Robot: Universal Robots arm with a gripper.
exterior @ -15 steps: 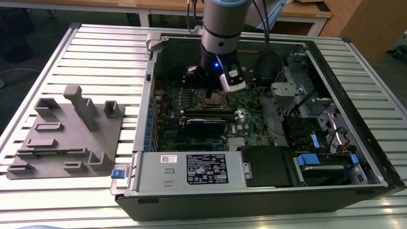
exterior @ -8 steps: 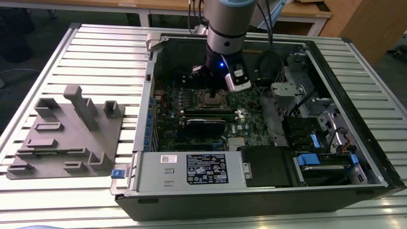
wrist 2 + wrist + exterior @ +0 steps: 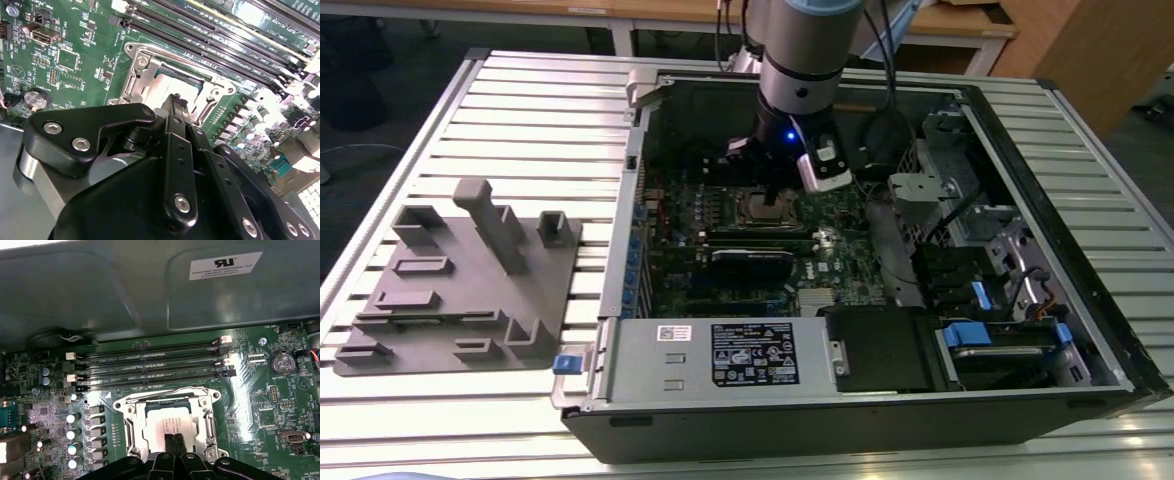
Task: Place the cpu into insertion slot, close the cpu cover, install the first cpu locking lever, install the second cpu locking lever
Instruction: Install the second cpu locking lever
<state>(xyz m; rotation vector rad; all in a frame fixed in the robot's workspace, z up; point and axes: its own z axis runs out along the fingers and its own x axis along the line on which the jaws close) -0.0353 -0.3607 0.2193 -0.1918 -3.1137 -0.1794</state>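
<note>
Both wrist views: gripper (image 3: 174, 440) over cpu (image 3: 167, 426).

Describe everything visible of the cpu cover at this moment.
The cpu cover is a thin, shiny silver metal frame with a large square cutout. It lies flat and closed over the socket on the green motherboard, just below the long black memory slots. The cpu shows through its opening, pale grey with faint print. The gripper hangs right over the chip's near edge, fingertips close together; whether it touches cannot be told.
</note>
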